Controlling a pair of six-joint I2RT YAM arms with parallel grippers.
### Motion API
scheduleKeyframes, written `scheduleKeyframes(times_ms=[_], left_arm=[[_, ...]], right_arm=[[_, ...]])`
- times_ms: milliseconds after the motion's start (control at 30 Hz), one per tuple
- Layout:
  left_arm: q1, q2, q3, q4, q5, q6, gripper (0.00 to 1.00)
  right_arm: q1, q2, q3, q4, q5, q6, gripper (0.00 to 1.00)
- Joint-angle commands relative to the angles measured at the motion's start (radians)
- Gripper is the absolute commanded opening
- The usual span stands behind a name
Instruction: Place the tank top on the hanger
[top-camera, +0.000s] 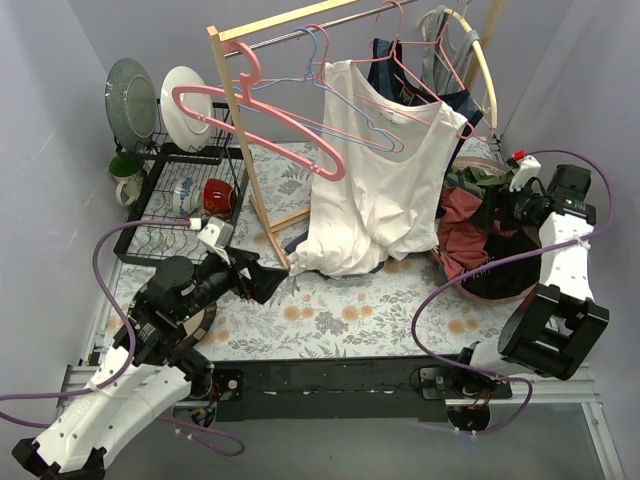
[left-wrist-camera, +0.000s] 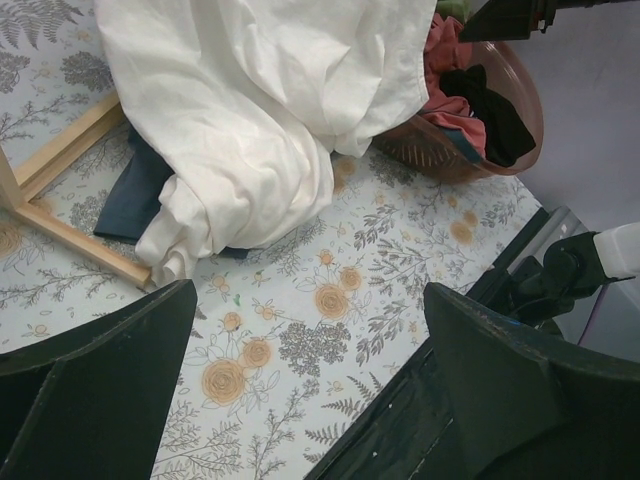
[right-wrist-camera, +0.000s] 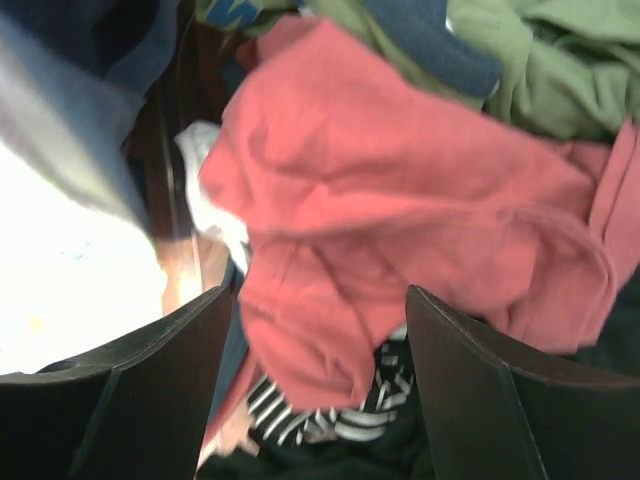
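The rust-red tank top (top-camera: 462, 225) lies crumpled in a brown basket (top-camera: 500, 285) at the right, among green, black and striped clothes. In the right wrist view it (right-wrist-camera: 400, 200) fills the middle, blurred. My right gripper (top-camera: 507, 205) hangs over the basket; its jaws (right-wrist-camera: 320, 400) are open, with a fold of the red cloth between and just beyond them. A thin pink wire hanger (top-camera: 400, 62) hangs on the rail at the back. My left gripper (top-camera: 275, 282) is open and empty, high over the flowered tablecloth (left-wrist-camera: 330, 300).
A white tank top (top-camera: 385, 180) hangs from the wooden rack (top-camera: 235, 110), its hem on the table over dark navy cloth (left-wrist-camera: 140, 190). A thick pink plastic hanger (top-camera: 260, 105) and a blue wire hanger (top-camera: 318, 60) hang there. A dish rack (top-camera: 180, 190) stands at back left.
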Motion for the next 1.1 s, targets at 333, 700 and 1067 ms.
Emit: scheduleKeyframes(times_ms=[333, 700, 1067], left_arm=[[-0.004, 0.042, -0.009, 0.062, -0.011, -0.027, 0.98], [-0.004, -0.018, -0.005, 0.019, -0.018, -0.075, 0.98], [-0.004, -0.047, 0.055, -0.001, -0.025, -0.087, 0.98]], right_arm=[[0.190, 0.032, -0.115, 0.371, 0.265, 0.149, 0.68], [0.138, -0.117, -0.135, 0.330, 0.283, 0.161, 0.01], [-0.164, -0.407, 0.222, 0.110, 0.225, 0.089, 0.01]])
